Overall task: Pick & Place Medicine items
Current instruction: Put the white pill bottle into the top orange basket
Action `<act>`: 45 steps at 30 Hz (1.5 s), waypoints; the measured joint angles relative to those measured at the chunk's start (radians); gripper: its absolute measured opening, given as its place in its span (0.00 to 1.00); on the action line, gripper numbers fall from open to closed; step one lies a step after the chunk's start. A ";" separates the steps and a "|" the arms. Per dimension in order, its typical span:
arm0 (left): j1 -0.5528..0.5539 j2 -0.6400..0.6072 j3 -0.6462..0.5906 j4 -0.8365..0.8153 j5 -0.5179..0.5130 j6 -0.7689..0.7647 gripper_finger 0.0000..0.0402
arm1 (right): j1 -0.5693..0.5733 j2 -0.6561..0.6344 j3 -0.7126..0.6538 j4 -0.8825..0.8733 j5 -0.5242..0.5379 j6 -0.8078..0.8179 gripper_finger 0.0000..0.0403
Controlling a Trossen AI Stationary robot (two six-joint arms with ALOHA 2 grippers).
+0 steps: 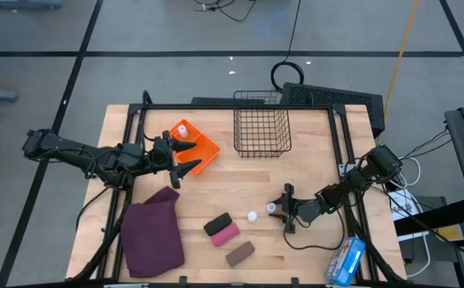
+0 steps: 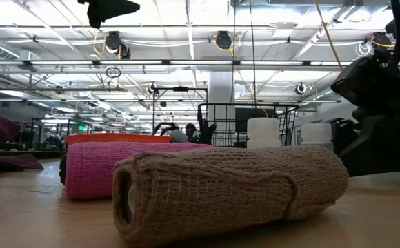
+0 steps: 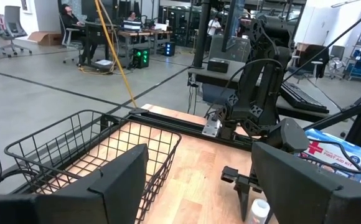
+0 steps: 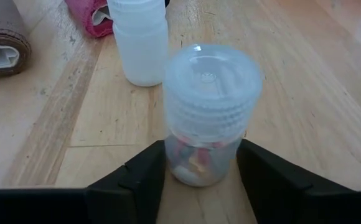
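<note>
Right end effector [image 4: 200,167] closed around a clear-capped medicine bottle [image 4: 206,112] on the surface [image 4: 317,93]; left end effector [image 1: 186,158] spread wide over orange tray [image 1: 204,146].

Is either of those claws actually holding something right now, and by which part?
The right claw has its fingers against the lower body of a small capped bottle standing on the table; whether it grips firmly cannot be told. The left claw holds nothing.

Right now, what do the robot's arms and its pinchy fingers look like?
Both are dark, nearly black, made of chunky jointed segments with black cables running along them. The left gripper ends in two pointed, wedge-shaped fingers; its fingers look like flat matte-black plates up close. The right gripper has matching smooth black fingers. No markings show.
</note>
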 joint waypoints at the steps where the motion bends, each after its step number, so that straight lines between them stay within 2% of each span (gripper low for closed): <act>1: 0.000 0.000 0.000 0.000 0.000 0.000 0.73 | 0.000 0.000 0.000 0.000 0.000 -0.004 0.43; 7: 0.000 0.000 0.000 0.000 0.000 0.002 0.73 | 0.000 0.000 0.000 0.002 0.003 -0.025 0.34; 15: 0.000 0.037 -0.001 -0.001 0.000 0.002 0.73 | 0.000 0.000 0.000 0.002 0.004 -0.025 0.37; 25: 0.001 0.145 -0.001 0.057 0.000 0.001 0.73 | -0.001 -0.013 0.000 0.021 0.004 -0.032 0.34; 33: 0.009 0.183 -0.001 0.089 0.001 0.003 0.73 | -0.046 -0.194 0.000 0.002 0.007 -0.039 0.33; 45: 0.023 0.183 -0.001 0.084 0.004 -0.024 0.73 | -0.144 -0.499 0.018 -0.226 -0.026 -0.070 0.33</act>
